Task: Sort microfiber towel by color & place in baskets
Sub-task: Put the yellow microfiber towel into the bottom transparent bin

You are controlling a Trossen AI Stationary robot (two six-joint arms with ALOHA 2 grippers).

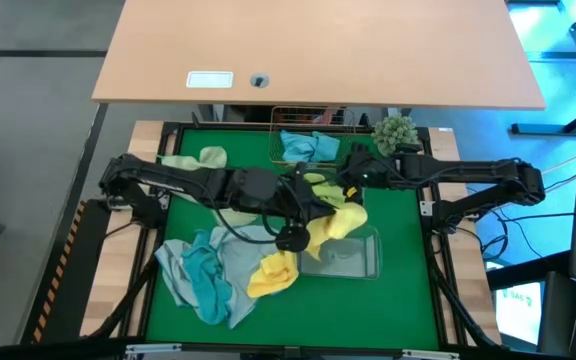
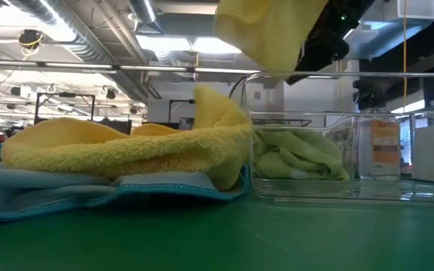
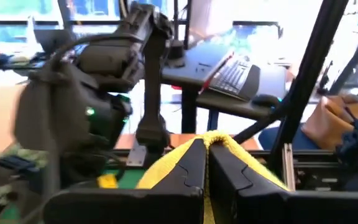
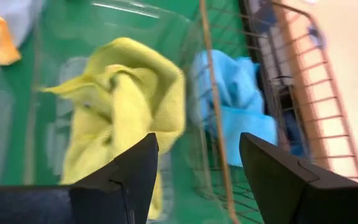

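Above the near clear tub: a yellow towel (image 1: 340, 221) hangs pinched in the left gripper (image 1: 320, 205), draping down toward that tub's (image 1: 353, 262) far edge
Direction to target: the tub lies just below and slightly nearer the camera side of the bench (image 1: 398, 215) than the held towel; judged the next move is a short lowering or release
Nearer arm: the left, already holding; its fingers (image 3: 194, 168) are pressed together on the yellow cloth
Right gripper (image 4: 194, 165): partly open, holding nothing, poised over the far tub with a pale green towel (image 4: 126, 99), beside the wire basket (image 4: 260, 93) with a blue towel (image 4: 229, 102)
Still unsorted: a yellow towel (image 1: 273, 272) on the teal and grey heap (image 1: 203, 275), near-left
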